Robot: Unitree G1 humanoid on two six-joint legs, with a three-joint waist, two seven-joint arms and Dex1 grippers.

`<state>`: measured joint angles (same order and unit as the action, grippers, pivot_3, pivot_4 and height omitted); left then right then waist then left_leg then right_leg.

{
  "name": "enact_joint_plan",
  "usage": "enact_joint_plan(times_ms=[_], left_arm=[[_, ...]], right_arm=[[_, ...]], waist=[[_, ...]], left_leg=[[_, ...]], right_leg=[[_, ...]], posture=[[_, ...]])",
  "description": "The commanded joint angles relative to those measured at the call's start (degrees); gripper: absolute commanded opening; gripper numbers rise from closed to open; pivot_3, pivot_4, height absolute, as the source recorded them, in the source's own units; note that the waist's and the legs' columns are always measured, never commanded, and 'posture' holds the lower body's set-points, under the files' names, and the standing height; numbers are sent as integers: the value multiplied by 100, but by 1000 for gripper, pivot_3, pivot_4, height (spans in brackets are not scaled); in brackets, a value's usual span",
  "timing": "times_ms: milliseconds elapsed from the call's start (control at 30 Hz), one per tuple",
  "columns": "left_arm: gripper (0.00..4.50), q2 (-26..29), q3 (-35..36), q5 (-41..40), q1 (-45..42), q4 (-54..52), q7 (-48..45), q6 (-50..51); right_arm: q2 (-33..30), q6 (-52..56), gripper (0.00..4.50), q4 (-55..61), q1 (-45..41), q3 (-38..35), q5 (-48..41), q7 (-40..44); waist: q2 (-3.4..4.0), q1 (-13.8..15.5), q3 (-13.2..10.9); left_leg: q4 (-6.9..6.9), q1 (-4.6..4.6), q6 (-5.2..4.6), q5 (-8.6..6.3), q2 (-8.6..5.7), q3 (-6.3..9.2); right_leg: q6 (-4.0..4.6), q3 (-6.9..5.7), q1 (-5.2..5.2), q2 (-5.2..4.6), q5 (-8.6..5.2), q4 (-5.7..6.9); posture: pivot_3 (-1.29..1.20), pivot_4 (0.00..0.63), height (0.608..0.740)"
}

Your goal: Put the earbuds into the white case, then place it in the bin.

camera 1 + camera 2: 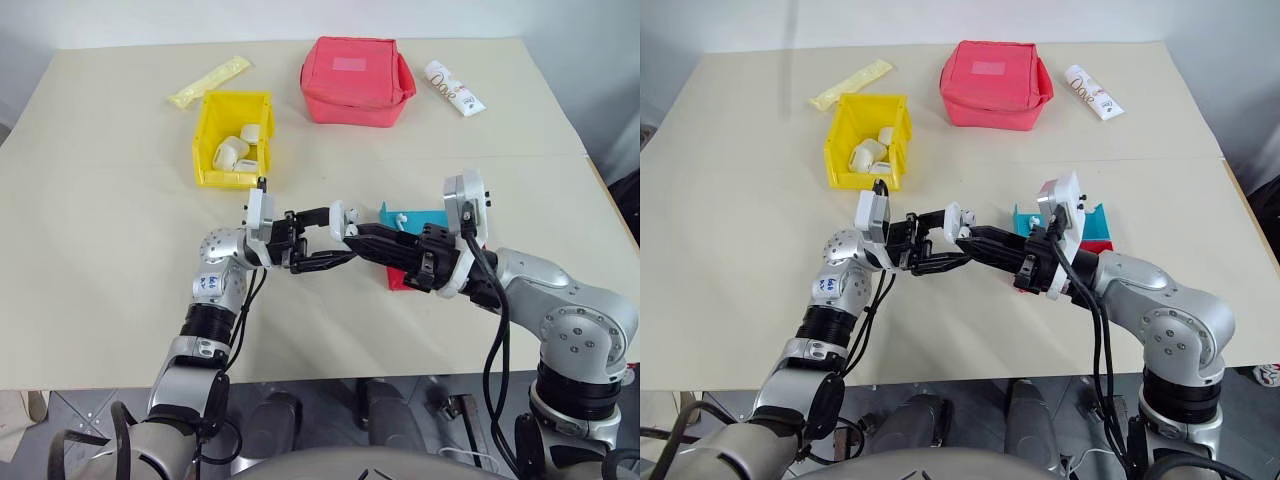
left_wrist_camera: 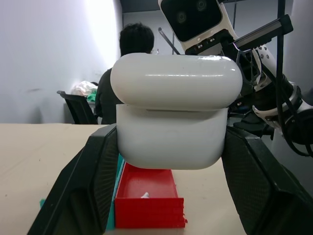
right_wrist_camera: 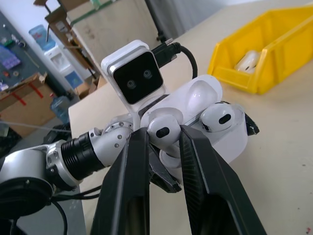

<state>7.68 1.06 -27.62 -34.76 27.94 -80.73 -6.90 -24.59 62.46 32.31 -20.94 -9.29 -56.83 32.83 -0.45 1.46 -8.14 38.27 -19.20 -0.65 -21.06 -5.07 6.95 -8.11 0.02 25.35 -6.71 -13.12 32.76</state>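
Right tool [image 3: 164, 147] pinching one earbud [image 3: 164, 128] between nearly closed fingers, right at the open white case [image 3: 215, 129]; second earbud [image 3: 217, 117] already seated in the case. Left tool [image 1: 335, 240] clamped tight on the white case, lid up, held above the table [image 1: 100, 250] mid-front. Just to the right, a teal tray [image 1: 425, 217] and red tray [image 2: 146, 196]. Farther back, yellow bin [image 1: 215, 125] holding small white items, well apart from the case. Beyond, red pouch [image 1: 357, 80] and white tube [image 1: 455, 88].

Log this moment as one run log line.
left gripper: shut on white case, lid open | right gripper: seating an earbud | second earbud: in case | bin: not reached
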Motion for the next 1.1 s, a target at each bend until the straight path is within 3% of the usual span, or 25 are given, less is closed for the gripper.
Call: enact_joint_plan(times_ms=[33, 1067, 1100], left_arm=[[2774, -127, -5, -298, -87, -666, -154, -191], [2774, -202, -184, -168, 118, -781, -81, -302], [2774, -203, -188, -165, 123, -790, -78, -296]], right_arm=[[-149, 270, 504, -451, 82, 102, 96, -363], [-428, 448, 504, -245, -23, 324, -621, -1051], [-433, 435, 854, -256, -36, 336, -616, -1061]], waist=[[0, 1, 0], [0, 6, 0], [0, 6, 0]], left_leg=[[0, 0, 0, 0, 0, 0], [-1, -1, -1, -1, 3, 0], [-1, -1, -1, -1, 3, 0]], right_leg=[[0, 0, 0, 0, 0, 0], [-1, -1, -3, 0, 0, -7], [0, -1, -2, 0, 0, -7]], posture=[[0, 150, 740], [0, 150, 740], [0, 150, 740]])
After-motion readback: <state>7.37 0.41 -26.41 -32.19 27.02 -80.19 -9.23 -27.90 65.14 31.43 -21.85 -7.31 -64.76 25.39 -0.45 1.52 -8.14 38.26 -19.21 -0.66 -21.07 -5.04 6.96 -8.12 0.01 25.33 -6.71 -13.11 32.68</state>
